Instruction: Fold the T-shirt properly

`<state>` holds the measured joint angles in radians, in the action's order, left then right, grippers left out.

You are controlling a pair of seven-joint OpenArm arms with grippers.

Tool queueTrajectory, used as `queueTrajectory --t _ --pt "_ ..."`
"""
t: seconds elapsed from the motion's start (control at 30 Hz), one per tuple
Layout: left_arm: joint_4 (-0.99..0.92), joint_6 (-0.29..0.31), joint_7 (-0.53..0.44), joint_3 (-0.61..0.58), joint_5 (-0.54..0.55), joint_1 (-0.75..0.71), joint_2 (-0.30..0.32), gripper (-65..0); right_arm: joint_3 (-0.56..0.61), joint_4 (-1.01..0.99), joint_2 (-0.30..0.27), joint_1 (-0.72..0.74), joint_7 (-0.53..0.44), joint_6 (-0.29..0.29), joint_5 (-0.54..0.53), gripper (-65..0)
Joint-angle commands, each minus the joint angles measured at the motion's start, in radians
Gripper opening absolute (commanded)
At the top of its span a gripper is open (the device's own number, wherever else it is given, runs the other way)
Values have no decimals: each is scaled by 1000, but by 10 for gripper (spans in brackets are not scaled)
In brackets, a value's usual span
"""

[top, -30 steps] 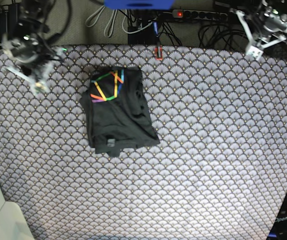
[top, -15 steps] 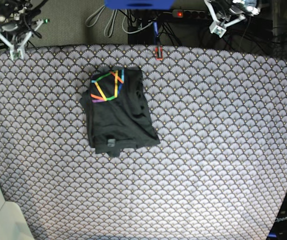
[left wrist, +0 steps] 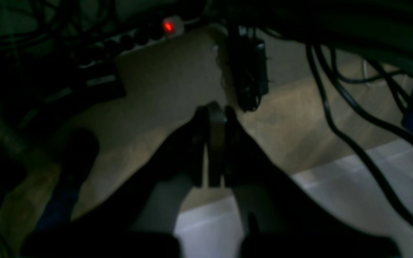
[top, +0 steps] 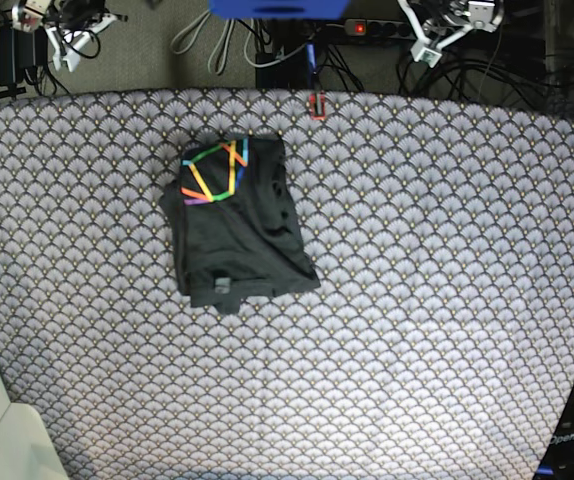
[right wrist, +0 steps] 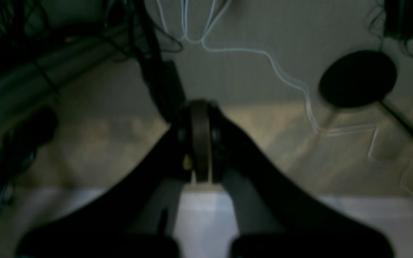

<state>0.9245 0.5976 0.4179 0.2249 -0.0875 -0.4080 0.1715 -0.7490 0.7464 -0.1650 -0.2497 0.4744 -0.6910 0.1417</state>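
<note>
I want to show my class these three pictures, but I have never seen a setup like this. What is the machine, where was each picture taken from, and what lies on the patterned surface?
This is a two-armed robot. The overhead picture looks down on a table covered with a grey scallop-patterned cloth. On it lies a dark charcoal fabric T-shirt, folded into a compact rectangle, with a rainbow line print showing at its far left corner. The two dark pictures come from cameras on the arms' wrists, each looking along its own pincer. The left gripper and the right gripper are both closed and hold nothing. Overhead, both sit beyond the table's far edge, above the floor cables and away from the shirt.
</note>
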Motion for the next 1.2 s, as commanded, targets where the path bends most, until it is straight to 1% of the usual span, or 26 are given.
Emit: queueTrajectory --t 0.0,0.17,0.23,0.4,0.47,0.5,0.53,0.63,0.73,0.8,0.87,0.9,0.97,1.1,1.17 --pt "-20 6 -14 -8 -2 -2 9 -647 -4 -12 -12 0 -13 -7 3 -650" --pt "-167 6 -52 -32 -7 82 9 -647 4 -26 -5 0 -84 -7 3 -650" --pt "-236 6 -53 -52 -7 130 10 -647 4 -26 11 0 -102 -7 3 -650" --pt "-362 6 -60 -97 -7 215 10 -647 6 -28 18 5 -116 -7 5 -650" --pt "-413 3 -107 -126 -7 249 10 -647 39 -28 29 5 -135 -7 5 -650" --pt "-450 -11 -133 -138 -7 269 10 -647 62 -28 34 5 -151 -7 5 -650" --pt "-490 -40 -156 -147 -7 289 10 -647 88 -31 35 3 -171 -7 6 -650" --pt "-629 -216 -228 -150 1 346 4 -647 188 -147 32 6 -270 -7 6 -650" --pt "-701 -380 -296 -147 4 358 -2 -647 251 -314 31 57 -388 -7 6 -650" --pt "-710 -474 -311 -147 4 358 -22 -647 273 -408 20 77 -449 84 6 -650" --pt "-712 -552 -313 -146 15 358 -33 -647 286 -453 18 88 -503 192 6 -650" --pt "-712 -577 -313 -146 33 357 -36 -647 288 -456 20 88 -523 248 6 -650" --pt "-712 -603 -313 -154 62 357 -48 -647 288 -457 22 86 -547 347 6 -650" --pt "-710 -604 -313 -147 75 360 -48 -647 286 -459 22 86 -552 489 6 -650" --pt "-712 -606 -314 -144 79 370 -43 -647 286 -459 22 88 -553 546 6 -650"
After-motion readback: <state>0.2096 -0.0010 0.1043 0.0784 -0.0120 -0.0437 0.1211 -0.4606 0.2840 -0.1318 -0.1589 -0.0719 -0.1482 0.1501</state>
